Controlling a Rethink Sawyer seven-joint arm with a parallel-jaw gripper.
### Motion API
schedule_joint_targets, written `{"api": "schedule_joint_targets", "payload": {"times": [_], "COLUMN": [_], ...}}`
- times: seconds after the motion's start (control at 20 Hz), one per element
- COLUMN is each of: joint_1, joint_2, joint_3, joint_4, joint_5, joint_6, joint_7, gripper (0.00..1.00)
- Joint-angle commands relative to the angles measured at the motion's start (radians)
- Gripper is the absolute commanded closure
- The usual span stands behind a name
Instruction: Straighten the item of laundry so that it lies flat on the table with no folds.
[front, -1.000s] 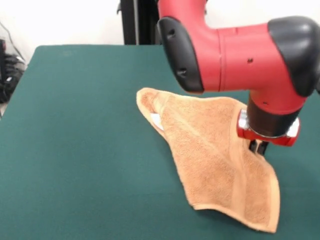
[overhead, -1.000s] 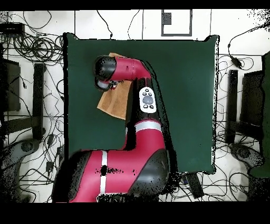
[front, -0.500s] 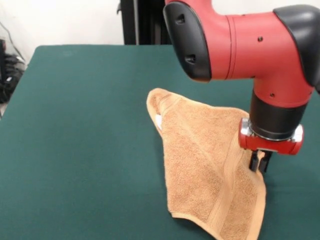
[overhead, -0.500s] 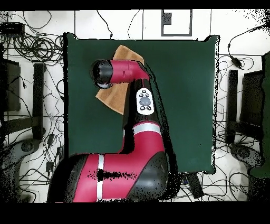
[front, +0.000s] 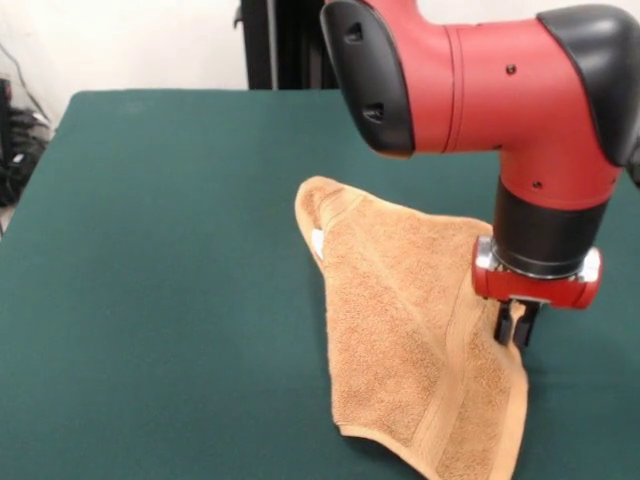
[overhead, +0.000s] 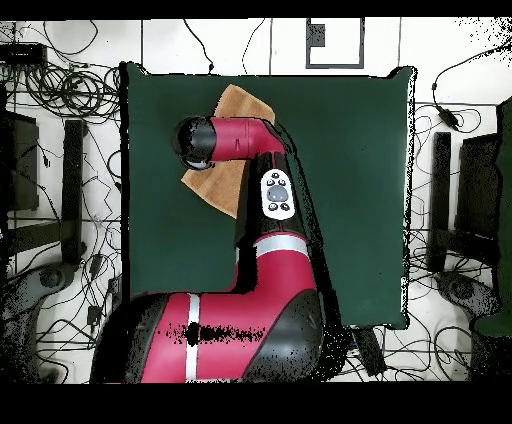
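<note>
The tan-orange towel (front: 400, 320) lies on the dark green table (front: 150, 250), right of the middle, partly folded over itself, with a diagonal fold ridge and a raised right edge. Its small white label (front: 317, 243) shows at the left fold. My gripper (front: 515, 325) comes straight down at the towel's right edge and is shut on that edge, holding it a little off the cloth. In the overhead view the towel (overhead: 243, 102) shows on both sides of the arm's head, on the table (overhead: 340, 180). The gripper is hidden under the arm there.
The red arm (front: 480, 90) fills the upper right of the front view. The black pedestal (front: 270, 40) stands behind the table's far edge. In the overhead view, cables and stands (overhead: 60, 150) surround the table.
Earlier the gripper dragged the towel's edge toward the camera, turning and stretching the towel. In the last half second it moved slightly left, and the towel barely shifted.
</note>
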Motion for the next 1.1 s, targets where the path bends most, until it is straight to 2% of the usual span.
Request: {"api": "schedule_joint_targets", "payload": {"times": [0.05, 0.25, 0.7, 0.9, 1.1], "joint_1": [-0.046, -0.058, -0.080, -0.089, -0.093], "joint_2": [0.067, 0.086, 0.105, 0.120, 0.118], "joint_3": [0.017, 0.015, 0.031, 0.046, 0.050], "joint_4": [0.098, 0.000, -0.127, -0.175, -0.169], "joint_5": [-0.040, -0.034, -0.047, -0.046, -0.052], "joint_6": [0.089, 0.246, 0.462, 0.524, 0.509], "joint_7": [-0.034, -0.072, -0.112, -0.119, -0.117], "gripper": [1.00, 1.00, 1.00, 1.00, 1.00]}}
